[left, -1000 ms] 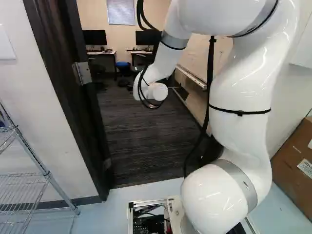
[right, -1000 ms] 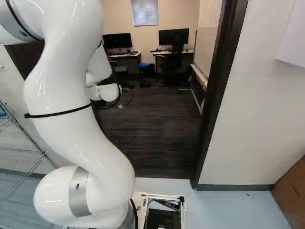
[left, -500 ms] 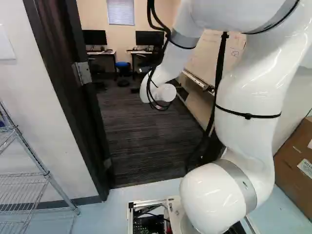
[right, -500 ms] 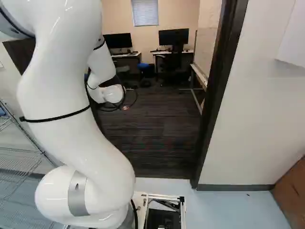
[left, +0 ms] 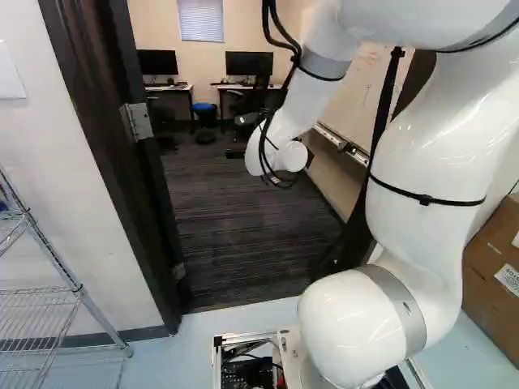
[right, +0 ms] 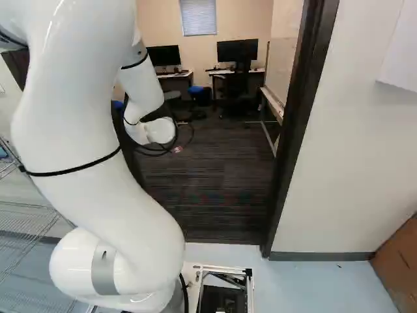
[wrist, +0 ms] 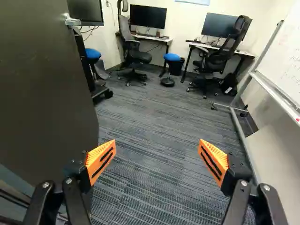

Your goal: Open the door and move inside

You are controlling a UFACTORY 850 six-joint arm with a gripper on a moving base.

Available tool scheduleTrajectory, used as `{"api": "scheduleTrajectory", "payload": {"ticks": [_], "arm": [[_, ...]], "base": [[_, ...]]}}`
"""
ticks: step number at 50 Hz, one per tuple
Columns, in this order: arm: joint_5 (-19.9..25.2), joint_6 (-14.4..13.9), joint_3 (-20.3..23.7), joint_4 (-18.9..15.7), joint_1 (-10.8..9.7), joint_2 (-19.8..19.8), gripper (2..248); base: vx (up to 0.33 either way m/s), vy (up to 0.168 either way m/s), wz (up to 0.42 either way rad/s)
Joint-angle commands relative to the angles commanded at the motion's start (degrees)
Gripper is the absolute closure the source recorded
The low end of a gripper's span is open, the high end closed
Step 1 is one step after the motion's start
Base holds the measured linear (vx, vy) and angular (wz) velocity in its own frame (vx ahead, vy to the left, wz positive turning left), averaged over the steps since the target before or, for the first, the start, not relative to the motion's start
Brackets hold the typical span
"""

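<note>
Door [wrist: 42,89]: open, swung into the room, alongside gripper [right: 177,149], on the side opposite the whiteboard [wrist: 287,61]. Upright slab; long axis vertical, free edge aimed into the room. Broad flat face, dark grey-brown, matt. Pale metal handle [wrist: 73,21] near the free edge.

Wrist view: gripper [wrist: 157,145] spread wide, nothing between the fingers; orange pads [wrist: 101,159] wedge-shaped, ribbed, black slots. One finger overlaps the door face in view; contact can't be judged.

Doorway: dark frame [left: 97,154], smooth, straight-edged; silvery rectangular hinge [left: 136,121] at the left of the left base view. Arm [left: 426,162] glossy white, rounded, reaching through the doorway.

Beyond: grey striped carpet [wrist: 154,112], blue round-topped stool [wrist: 172,57], black mesh-backed chair [wrist: 229,44]. This side: smooth pale-blue floor [right: 313,280], chromed wire shelving [left: 40,300].
</note>
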Motion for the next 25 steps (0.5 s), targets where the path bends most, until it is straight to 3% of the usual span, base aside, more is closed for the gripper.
{"api": "scheduleTrajectory", "payload": {"ticks": [25], "arm": [[0.00, 0.00, 3.76, -1.97, -4.44, 3.46, 3]], "base": [[0.000, 0.000, 0.000]]}}
